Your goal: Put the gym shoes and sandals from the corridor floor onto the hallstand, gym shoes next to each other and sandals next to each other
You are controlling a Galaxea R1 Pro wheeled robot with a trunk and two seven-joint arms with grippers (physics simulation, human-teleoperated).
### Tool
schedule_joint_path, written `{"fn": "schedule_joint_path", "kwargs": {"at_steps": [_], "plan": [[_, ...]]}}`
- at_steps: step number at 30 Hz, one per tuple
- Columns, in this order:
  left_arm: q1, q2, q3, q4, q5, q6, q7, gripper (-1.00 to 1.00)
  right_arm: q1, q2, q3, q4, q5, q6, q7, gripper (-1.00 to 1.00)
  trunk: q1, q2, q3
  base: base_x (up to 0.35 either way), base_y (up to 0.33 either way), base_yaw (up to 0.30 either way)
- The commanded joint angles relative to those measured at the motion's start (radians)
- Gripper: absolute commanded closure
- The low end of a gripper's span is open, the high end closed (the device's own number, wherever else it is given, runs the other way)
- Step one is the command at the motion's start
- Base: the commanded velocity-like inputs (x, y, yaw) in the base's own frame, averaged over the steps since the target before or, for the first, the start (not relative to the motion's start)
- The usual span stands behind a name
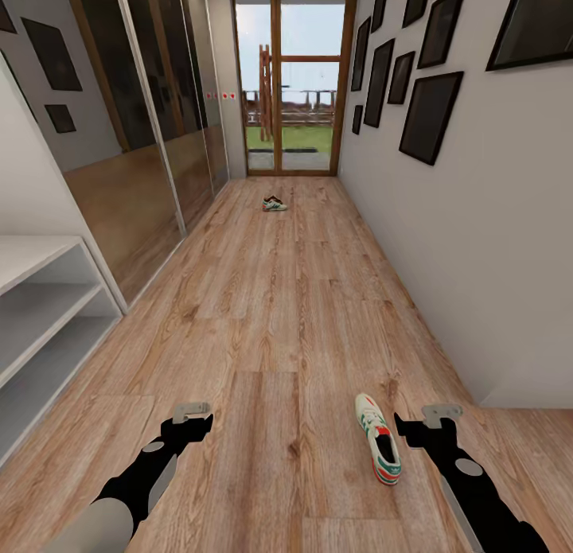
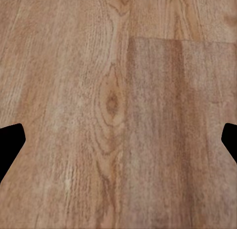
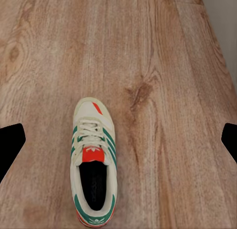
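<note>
gym shoe [image 1: 379, 438] on corridor floor [image 1: 278, 314], near right, just left of your right gripper [image 1: 426, 426] | both claws apart, empty | light, soft upper, stiff sole: pinch the heel collar sidewalls

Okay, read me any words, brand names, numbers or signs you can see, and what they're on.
No legible text.
gym shoe: a white mark on the heel tab and a print inside on the insole, both too blurred to read.
white wall beside the glass door: small red stickers, too small to read.
</note>
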Motion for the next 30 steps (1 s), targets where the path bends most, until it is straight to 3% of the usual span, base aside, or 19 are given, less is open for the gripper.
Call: {"fn": "schedule_joint_path", "kwargs": {"at_steps": [1,8,9,17,30], "plan": [[0.0,-0.001,0.005,0.001,0.0,-0.002,-0.004,-1.0,-0.002,0.0,0.0,0.0,0.0,0.007,0.001,-1.0,0.0,0.0,-0.001,0.212,0.0,0.0],[-0.002,-0.005,0.004,0.001,-0.001,-0.001,-0.004,-1.0,-0.006,0.002,0.004,0.024,-0.001,0.006,0.002,-1.0,0.0,0.0,-0.001,0.234,0.0,0.0],[-0.002,-0.007,0.003,0.0,-0.002,-0.001,-0.003,-1.0,-0.007,0.004,0.008,0.07,-0.002,0.005,0.003,-1.0,0.0,0.0,-0.001,0.039,0.0,0.0],[-0.003,-0.007,-0.001,0.0,-0.002,0.0,-0.003,-1.0,-0.008,0.009,0.015,0.172,-0.003,0.004,0.003,-1.0,0.0,0.0,-0.001,0.033,0.0,0.0],[-0.006,-0.018,-0.069,-0.013,-0.001,-0.001,-0.004,-1.0,-0.009,0.018,0.021,0.229,-0.003,0.004,0.003,-1.0,0.0,0.0,-0.001,0.047,0.0,0.0]]}}
